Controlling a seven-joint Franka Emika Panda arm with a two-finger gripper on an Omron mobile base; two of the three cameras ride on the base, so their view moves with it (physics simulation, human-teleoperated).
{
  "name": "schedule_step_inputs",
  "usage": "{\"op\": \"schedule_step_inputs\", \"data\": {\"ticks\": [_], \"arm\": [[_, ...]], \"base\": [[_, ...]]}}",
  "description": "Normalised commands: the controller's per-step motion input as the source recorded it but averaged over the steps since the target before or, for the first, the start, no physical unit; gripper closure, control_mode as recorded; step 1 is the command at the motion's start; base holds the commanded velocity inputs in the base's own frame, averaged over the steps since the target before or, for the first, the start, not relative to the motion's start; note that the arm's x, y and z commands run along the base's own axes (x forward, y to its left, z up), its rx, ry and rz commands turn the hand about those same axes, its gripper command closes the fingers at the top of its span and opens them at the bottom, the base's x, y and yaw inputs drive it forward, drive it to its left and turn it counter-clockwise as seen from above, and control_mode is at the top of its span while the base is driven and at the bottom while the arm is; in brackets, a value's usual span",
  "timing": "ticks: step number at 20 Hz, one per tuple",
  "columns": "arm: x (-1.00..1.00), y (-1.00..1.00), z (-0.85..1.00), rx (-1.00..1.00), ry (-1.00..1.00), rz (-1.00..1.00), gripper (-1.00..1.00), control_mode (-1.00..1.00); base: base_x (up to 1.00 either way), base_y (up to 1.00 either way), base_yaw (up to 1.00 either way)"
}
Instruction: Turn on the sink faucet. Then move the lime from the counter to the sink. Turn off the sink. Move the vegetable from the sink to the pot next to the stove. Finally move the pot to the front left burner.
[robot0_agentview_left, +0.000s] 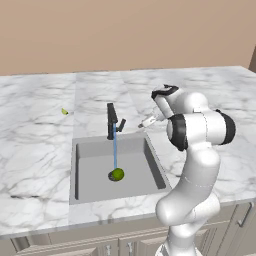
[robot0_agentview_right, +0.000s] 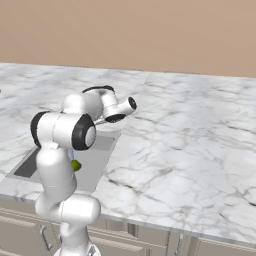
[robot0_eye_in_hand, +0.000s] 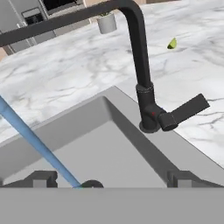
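There is one gripper (robot0_eye_in_hand: 112, 181); its two dark fingertips (robot0_eye_in_hand: 43, 178) stand wide apart at the bottom of the hand view and hold nothing. Between them is the grey floor of the one sink (robot0_agentview_left: 95, 167), with a part of the round drain (robot0_eye_in_hand: 91, 184) cut off by the lower edge. One blue water stream (robot0_agentview_left: 115, 150) falls from the one sink faucet (robot0_agentview_left: 112, 121) into the basin. In the left base view, one lime (robot0_agentview_left: 118, 174) lies on the sink floor at the drain, where the stream lands, lower than the gripper and to its left. In the right base view the lime is half hidden behind the arm (robot0_agentview_right: 62, 150). The faucet lever (robot0_eye_in_hand: 186, 110) points sideways, just ahead of the gripper. Farther, on the marble counter (robot0_agentview_left: 35, 150), lies one tiny yellow-green speck (robot0_agentview_left: 64, 111), too small to identify.
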Motion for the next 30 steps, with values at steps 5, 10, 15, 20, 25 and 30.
{"op": "schedule_step_inputs", "data": {"ticks": [5,10,15,20,25,30], "arm": [[0.36,0.01,-0.14,0.03,-0.08,0.01,-1.0,-1.0],[0.33,0.0,-0.16,0.03,-0.09,0.03,-1.0,-1.0],[0.29,0.01,-0.14,0.03,-0.09,0.03,-1.0,-1.0],[0.22,0.04,-0.06,0.02,-0.03,0.05,-1.0,-1.0],[0.27,0.05,-0.09,0.01,-0.01,0.05,-1.0,-1.0],[0.22,0.08,-0.07,0.01,0.0,0.05,-1.0,-1.0]], "base": [[0.0,0.0,0.0],[0.0,0.0,0.0],[0.0,0.0,0.0],[0.0,0.0,0.0],[0.0,0.0,0.0],[0.0,0.0,0.0]]}}
